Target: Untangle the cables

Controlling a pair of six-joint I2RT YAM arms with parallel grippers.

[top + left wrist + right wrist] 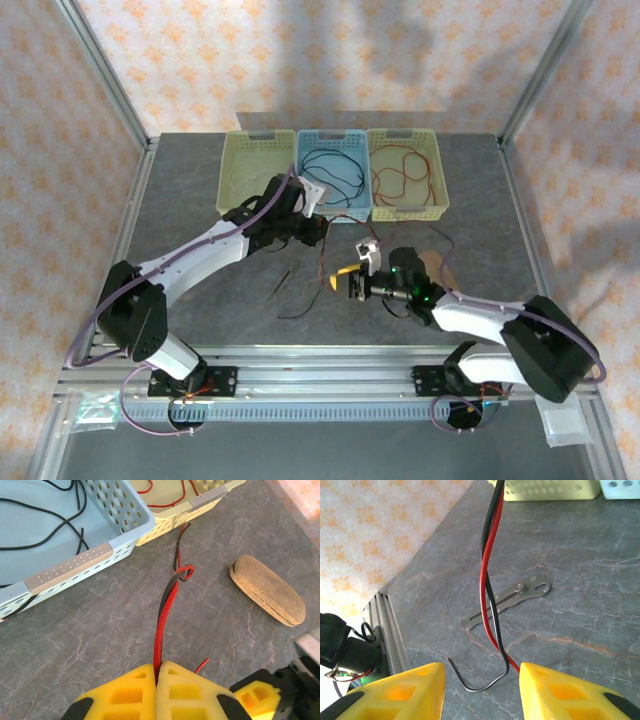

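Grip first: my left end effector (pixel 157 677) is clenched on the red cable (pixel 159 630), low centre in the left wrist view. The black cable (pixel 483 550) is pressed alongside it; whether that one is pinched too I cannot tell. My right end effector (pixel 481 672) is released, fingers spread. The same pair passes between them at the bottom of its view, ungrasped, above a metal strip (pixel 507 602) lying on the surface (pixel 580 570). Farther out, mid-frame in the left wrist view, the two lock in a small knot (pixel 184 573). Beyond it, a loose black wire (pixel 81 539) lies in the blue basket (pixel 70 570) and a loose red wire (pixel 172 503) in the yellow basket (pixel 210 495). I judge those two sorted; the knotted pair is what is left.
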